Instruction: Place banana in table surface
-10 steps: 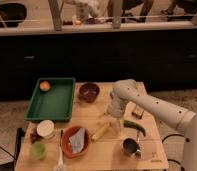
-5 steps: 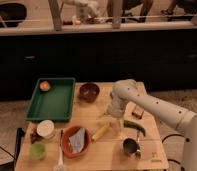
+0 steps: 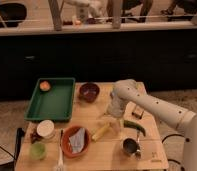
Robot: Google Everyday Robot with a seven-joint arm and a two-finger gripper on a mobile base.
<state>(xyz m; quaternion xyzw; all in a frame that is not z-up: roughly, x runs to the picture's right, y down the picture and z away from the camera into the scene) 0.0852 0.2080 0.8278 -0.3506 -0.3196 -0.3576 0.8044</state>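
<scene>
The banana [image 3: 101, 132] is pale yellow and lies on the light wooden table surface [image 3: 92, 112], near the middle of its front half. My gripper [image 3: 112, 119] hangs at the end of the white arm [image 3: 142, 102], which reaches in from the right. The gripper is just above and to the right of the banana's far end. I cannot tell whether it touches the banana.
A dark green vegetable [image 3: 133, 125] lies right of the gripper. A brown bowl [image 3: 89, 92] stands at the back and a green tray [image 3: 52, 102] on the left. An orange plate [image 3: 67, 145], a white cup [image 3: 45, 128], a green cup [image 3: 38, 150] and a metal cup [image 3: 130, 146] stand along the front.
</scene>
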